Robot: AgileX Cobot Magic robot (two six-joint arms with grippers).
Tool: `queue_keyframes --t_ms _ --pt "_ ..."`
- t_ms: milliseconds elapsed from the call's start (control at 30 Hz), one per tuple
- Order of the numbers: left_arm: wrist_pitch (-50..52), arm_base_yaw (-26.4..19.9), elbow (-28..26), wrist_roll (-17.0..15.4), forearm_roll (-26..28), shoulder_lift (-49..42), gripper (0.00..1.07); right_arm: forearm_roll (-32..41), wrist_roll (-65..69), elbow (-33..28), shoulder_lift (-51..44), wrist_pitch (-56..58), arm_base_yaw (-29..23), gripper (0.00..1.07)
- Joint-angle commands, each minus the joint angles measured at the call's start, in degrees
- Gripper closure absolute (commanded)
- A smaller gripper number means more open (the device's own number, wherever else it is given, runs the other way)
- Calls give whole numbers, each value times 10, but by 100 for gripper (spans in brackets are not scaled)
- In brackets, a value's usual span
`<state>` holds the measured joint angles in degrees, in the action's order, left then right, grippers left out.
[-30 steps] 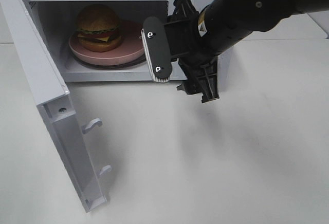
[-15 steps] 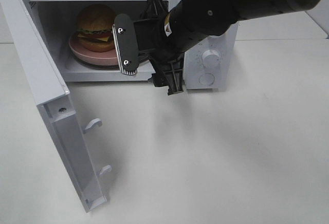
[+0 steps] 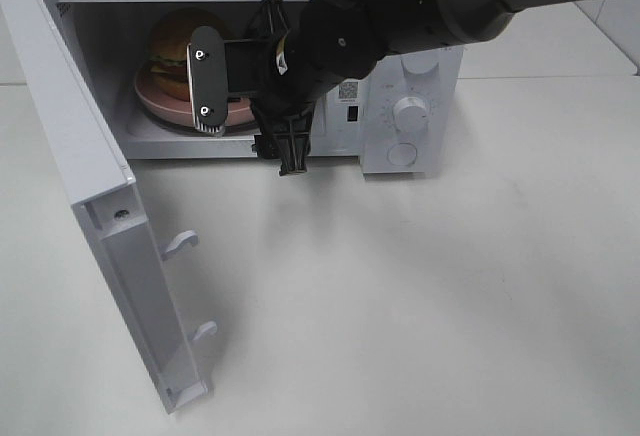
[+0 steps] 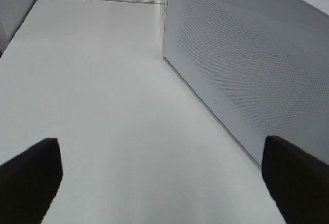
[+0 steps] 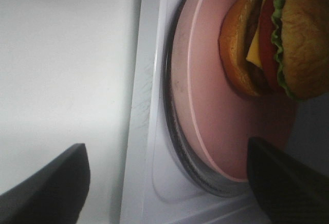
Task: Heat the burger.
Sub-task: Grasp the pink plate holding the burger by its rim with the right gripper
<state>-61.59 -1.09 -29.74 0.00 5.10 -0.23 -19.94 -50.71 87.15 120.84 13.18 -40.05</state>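
Burger [image 3: 178, 38] on its pink plate [image 3: 160, 101] inside the microwave [image 3: 400, 76], door [image 3: 90, 206] open; the empty, wide-open right gripper [image 3: 245, 111] is reaching into the opening toward the plate.

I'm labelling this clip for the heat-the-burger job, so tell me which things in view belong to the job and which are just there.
Belongs to the job:
- burger with golden-brown bun, lettuce, cheese and tomato
- round pink plate under it
- white microwave, door open
- right gripper, jaws open, at the oven's mouth

Just there:
- white table
- left gripper, jaws open, empty, beside the microwave door
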Motion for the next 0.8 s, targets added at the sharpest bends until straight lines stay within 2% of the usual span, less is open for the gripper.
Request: queue_keyframes --t_ms 33,800 --pt "6 -1 2 0 4 -4 9 0 7 24 21 -9 -2 26" --pt "6 -1 2 0 4 -4 9 24 6 153 119 18 13 28"
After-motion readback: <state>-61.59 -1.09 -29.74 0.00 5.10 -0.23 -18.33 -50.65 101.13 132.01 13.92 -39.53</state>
